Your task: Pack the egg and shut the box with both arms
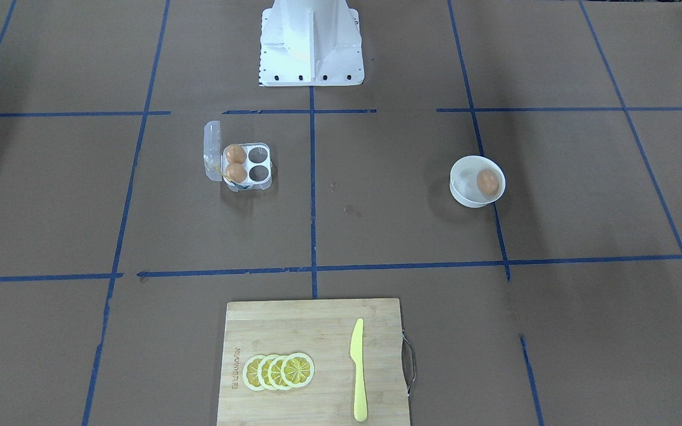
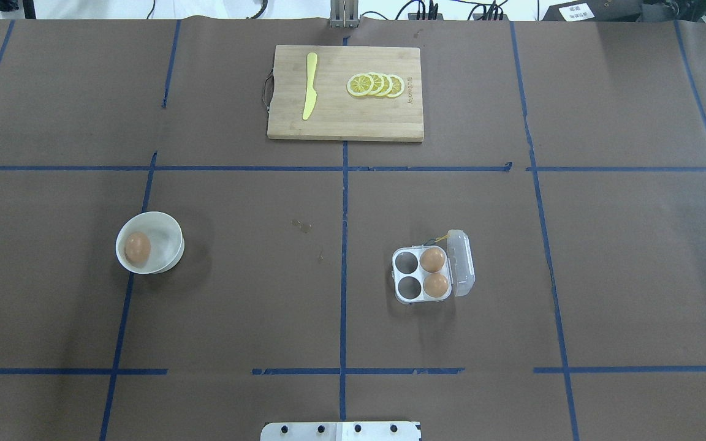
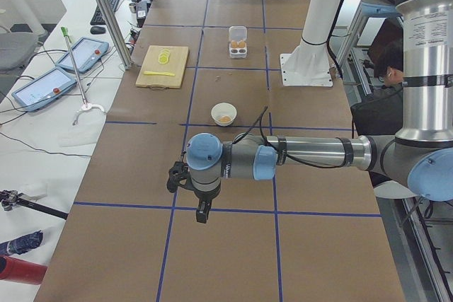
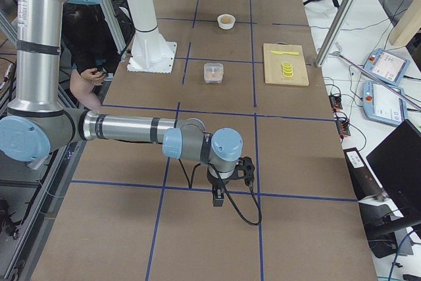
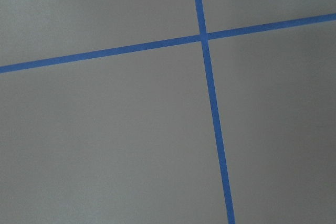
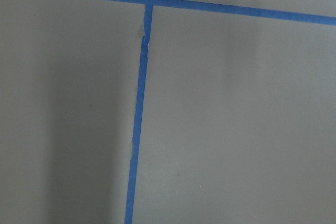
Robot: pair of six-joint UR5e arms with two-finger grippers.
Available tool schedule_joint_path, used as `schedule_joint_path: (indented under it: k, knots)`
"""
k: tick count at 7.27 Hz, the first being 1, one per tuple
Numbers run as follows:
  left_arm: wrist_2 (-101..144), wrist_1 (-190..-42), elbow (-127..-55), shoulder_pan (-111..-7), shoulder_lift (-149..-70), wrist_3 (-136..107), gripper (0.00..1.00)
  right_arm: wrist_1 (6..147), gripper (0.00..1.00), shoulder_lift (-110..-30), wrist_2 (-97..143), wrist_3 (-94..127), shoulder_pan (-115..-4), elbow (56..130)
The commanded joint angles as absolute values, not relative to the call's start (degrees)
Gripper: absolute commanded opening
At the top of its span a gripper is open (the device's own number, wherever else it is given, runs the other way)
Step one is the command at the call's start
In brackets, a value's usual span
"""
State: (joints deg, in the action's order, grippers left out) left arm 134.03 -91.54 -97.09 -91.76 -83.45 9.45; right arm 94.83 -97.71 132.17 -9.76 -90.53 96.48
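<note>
One egg (image 2: 137, 248) lies in a round white bowl (image 2: 169, 228) on the robot's left side; it also shows in the front view (image 1: 487, 182). The box (image 2: 407, 261) stands on the right side with its clear lid (image 2: 460, 263) open. Two eggs (image 2: 432, 260) (image 2: 436, 284) fill the cups by the hinge, and the other two cups are empty. My left gripper (image 3: 203, 213) and right gripper (image 4: 218, 197) hang over bare table at opposite ends, far from both. I cannot tell whether either is open or shut.
A wooden cutting board (image 2: 341, 119) at the far side carries a yellow knife (image 2: 309, 86) and lemon slices (image 2: 376, 85). The white base pedestal (image 1: 311, 47) stands at the robot's edge. Both wrist views show only brown paper with blue tape lines.
</note>
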Motion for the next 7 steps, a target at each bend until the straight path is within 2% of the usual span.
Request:
schedule_joint_path:
  k: [1, 3, 7]
  knots:
    - [134.03, -92.1, -96.86, -91.76, -83.24, 9.84, 1.0, 94.83, 1.0, -97.82, 132.27, -9.76, -90.53, 96.76]
    - [134.38, -92.29, -97.12, -91.67, -83.32, 9.93, 1.0, 94.92, 1.0, -97.73, 132.28, -9.76, -90.35, 97.99]
    - [134.65, -102.9, -97.12, -89.05, -84.28, 9.23, 1.0, 94.92, 1.0, -97.38, 132.28, -8.79, -84.84, 102.55]
